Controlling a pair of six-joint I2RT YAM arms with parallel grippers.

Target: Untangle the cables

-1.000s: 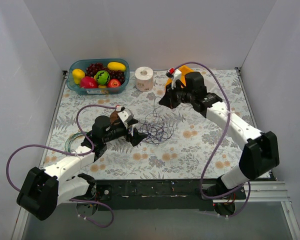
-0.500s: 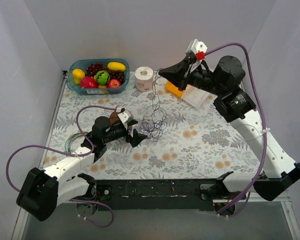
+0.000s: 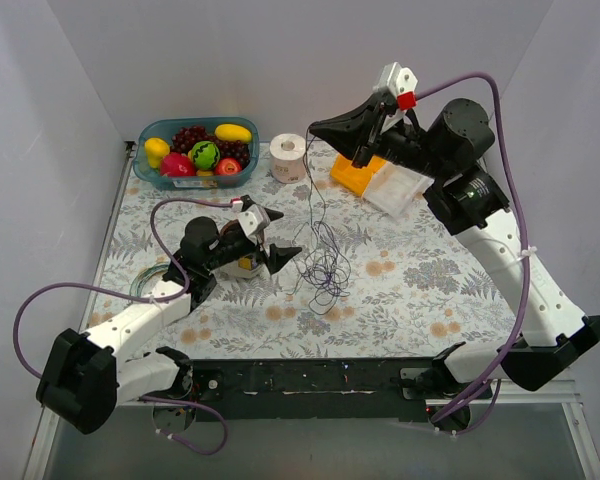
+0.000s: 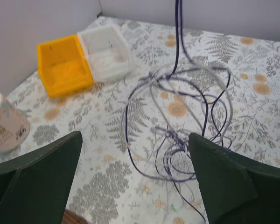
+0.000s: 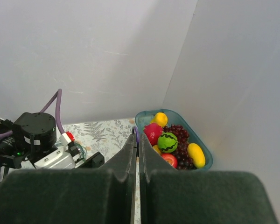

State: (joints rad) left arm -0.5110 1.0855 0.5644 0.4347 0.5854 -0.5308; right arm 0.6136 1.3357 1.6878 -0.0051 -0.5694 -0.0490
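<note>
The cables [image 3: 325, 265] are thin dark purple wires in loose loops on the floral table, with one strand running straight up. My right gripper [image 3: 314, 127] is raised high near the back and is shut on the top end of that strand; a bit of purple cable [image 5: 137, 134] shows pinched at its tips. My left gripper [image 3: 272, 236] is open, lifted a little above the table just left of the tangle. In the left wrist view the loops [image 4: 177, 126] lie ahead between the open jaws, not touched.
A teal fruit basket [image 3: 150, 172] stands at the back left, a toilet roll [image 3: 288, 156] beside it. An orange bin [image 3: 352, 176] and a clear bin [image 3: 392, 192] stand at the back middle. A greenish coil [image 3: 143, 283] lies at the left, under the left arm.
My right gripper has risen, pulling the strand up. The tangle has stretched and slid toward the front. My left gripper has stayed wide open and lifted.
</note>
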